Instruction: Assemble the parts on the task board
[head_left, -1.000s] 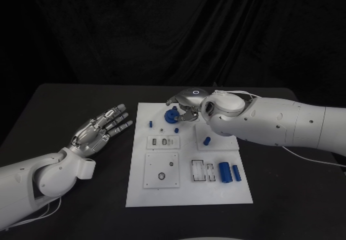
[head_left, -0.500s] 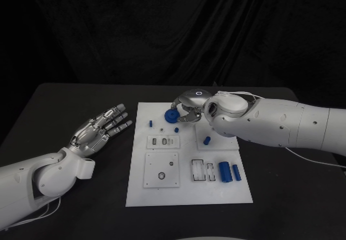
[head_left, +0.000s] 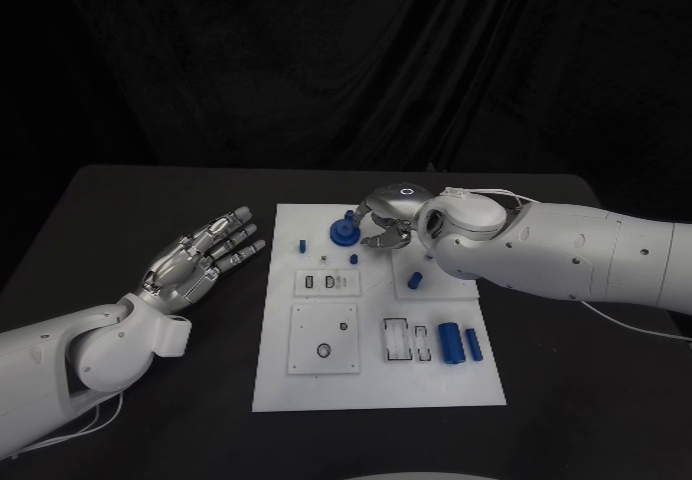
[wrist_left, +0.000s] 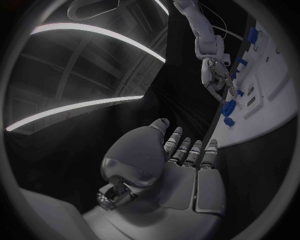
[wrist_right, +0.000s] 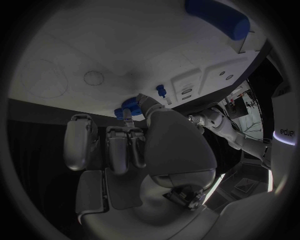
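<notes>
Since a second earlier, the right hand (head_left: 387, 212) and its arm had drifted slightly toward the right side of the head view, the silver wrist cap sitting a little further from the blue gear-like part (head_left: 343, 233) than before, while that part kept nearly the same place near the far edge of the task board (head_left: 378, 395). Whether the fingers were still pinching the blue part could not be told for certain from the head view; in the right wrist view the fingertips (wrist_right: 127, 116) were curled in beside a blue piece (wrist_right: 130, 105) at the board's edge, not around it, so the hand appeared to be holding nothing. The left hand (head_left: 199, 262) had not moved: it lay over the black table (head_left: 130, 210) beside the board's left edge, palm up, fingers spread and holding nothing, as the left wrist view also showed (wrist_left: 187, 165). Everything else on the board stayed put: a small blue peg (head_left: 303, 245) near the gear, another small blue piece (head_left: 413, 281) on the raised white plate on the right, and two blue cylinders (head_left: 459, 344) lying side by side toward the near right, next to the outlined slots (head_left: 405, 342). Two white plates with cut-outs (head_left: 323, 340) sat on the board's left half, unchanged.
</notes>
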